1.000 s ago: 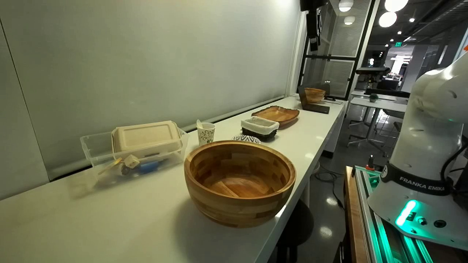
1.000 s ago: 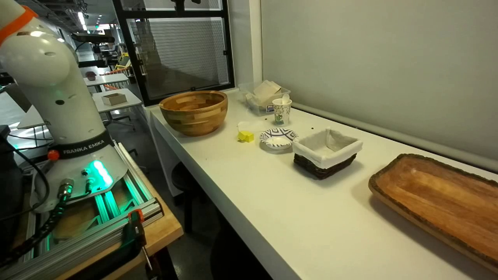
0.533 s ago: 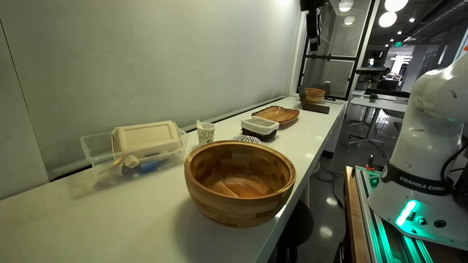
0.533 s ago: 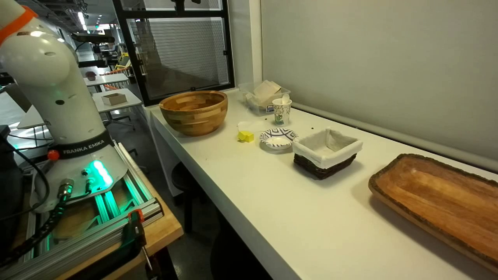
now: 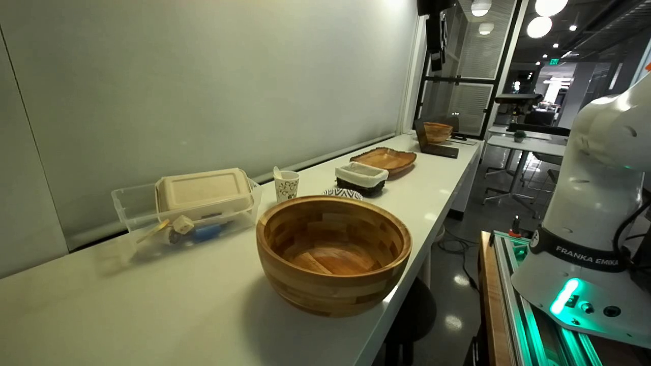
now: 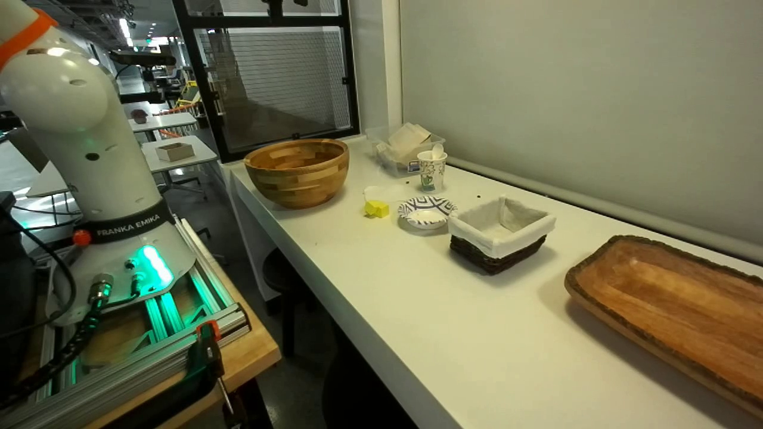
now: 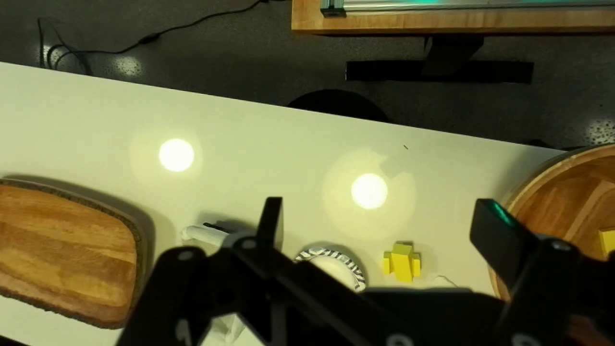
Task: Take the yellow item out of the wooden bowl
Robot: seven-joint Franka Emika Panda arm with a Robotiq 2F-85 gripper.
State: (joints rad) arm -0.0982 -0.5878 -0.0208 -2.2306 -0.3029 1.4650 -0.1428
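My jaws stand wide apart above the white bench [image 7: 278, 149]. In the wrist view the large round light-brown wooden bowl [image 7: 576, 202], partly behind one jaw, holds a half-seen yellow item [image 7: 608, 241] past that jaw; a yellow blocky piece [image 7: 402, 263] shows between both.

Office; laptop [image 5: 439, 150]; white tables [image 5: 534, 147]

In the wrist view, a block [image 7: 402, 262] on the table [image 7: 288, 144] shows between the fingers [image 7: 270, 221], right of a dish [image 7: 336, 269] nearer the left finger. Left of both fingers sits a tray [image 7: 62, 254]; between it and the left fingertip is a basket [image 7: 205, 235]. The bowl [image 7: 571, 206], an item [image 7: 608, 241] inside it, lies partly behind the right finger.
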